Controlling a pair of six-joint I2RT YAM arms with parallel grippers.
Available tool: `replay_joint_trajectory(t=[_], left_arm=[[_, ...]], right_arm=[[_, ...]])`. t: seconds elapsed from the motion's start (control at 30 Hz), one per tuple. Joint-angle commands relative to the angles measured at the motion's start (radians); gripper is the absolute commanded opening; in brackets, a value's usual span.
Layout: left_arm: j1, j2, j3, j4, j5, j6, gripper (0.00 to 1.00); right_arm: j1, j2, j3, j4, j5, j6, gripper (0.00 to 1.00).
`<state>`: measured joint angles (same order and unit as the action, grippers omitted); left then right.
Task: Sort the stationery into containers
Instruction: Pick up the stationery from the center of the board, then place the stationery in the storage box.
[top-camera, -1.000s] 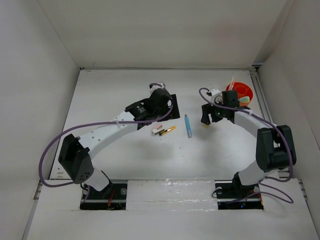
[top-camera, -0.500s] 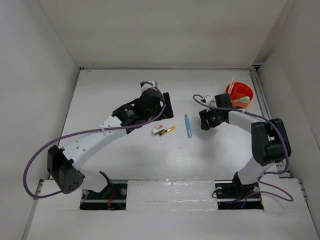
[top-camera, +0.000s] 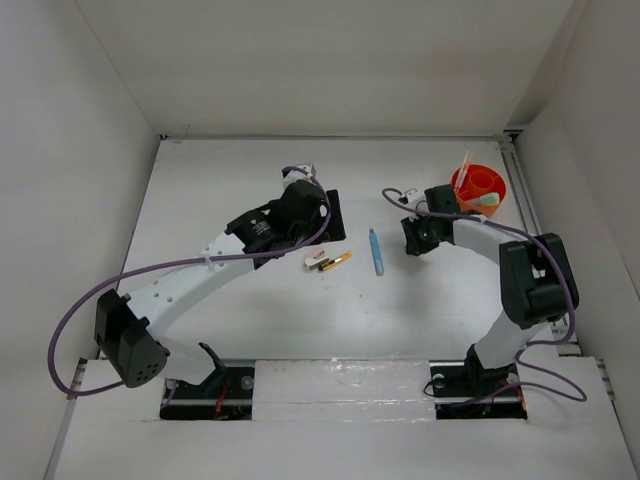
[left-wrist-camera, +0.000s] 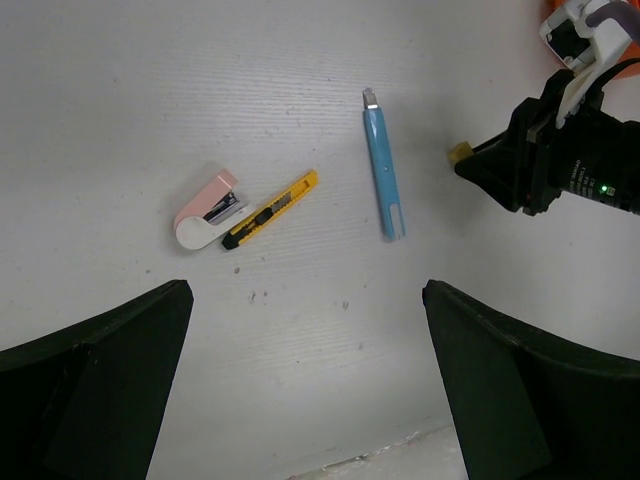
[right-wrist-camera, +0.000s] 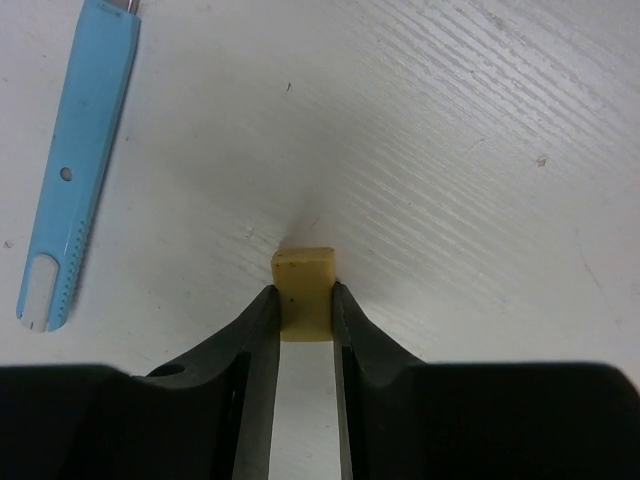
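My right gripper (right-wrist-camera: 304, 297) is shut on a tiny tan cube (right-wrist-camera: 303, 268) that rests on the white table, with a finger pressed against each side. It works left of the orange-red cup (top-camera: 479, 184), which holds a thin red stick and a pale green piece. A blue utility knife lies just left of that gripper (top-camera: 408, 240). A yellow-black stick (left-wrist-camera: 270, 208) and a white and pink stapler (left-wrist-camera: 207, 209) lie together further left. My left gripper (left-wrist-camera: 306, 290) hangs open above the table, near these, holding nothing.
White walls enclose the table on three sides. A raised rail runs along the right edge (top-camera: 520, 200) beside the cup. Purple cables loop from both arms. The arm bases sit at the near edge.
My right gripper's jaws have closed onto the tan cube after shifting slightly down. The left arm swung its elbow left and down, then held still with its jaws wide.
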<state>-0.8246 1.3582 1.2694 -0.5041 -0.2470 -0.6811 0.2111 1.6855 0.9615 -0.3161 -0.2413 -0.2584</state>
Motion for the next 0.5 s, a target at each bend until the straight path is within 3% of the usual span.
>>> replay_joint_trajectory(t=[0.0, 0.2, 0.47], left_arm=[[-0.002, -0.03, -0.015, 0.013, -0.008, 0.014, 1.0], [-0.002, -0.03, -0.005, 0.013, -0.008, 0.014, 1.0], [-0.002, -0.048, -0.025, 0.022, -0.008, 0.014, 1.0]], right_arm=[[0.022, -0.029, 0.033, -0.041, 0.055, 0.024, 0.02], [-0.064, -0.19, 0.104, -0.005, 0.01, 0.068, 0.0], [-0.245, -0.103, 0.471, -0.08, -0.113, 0.059, 0.0]])
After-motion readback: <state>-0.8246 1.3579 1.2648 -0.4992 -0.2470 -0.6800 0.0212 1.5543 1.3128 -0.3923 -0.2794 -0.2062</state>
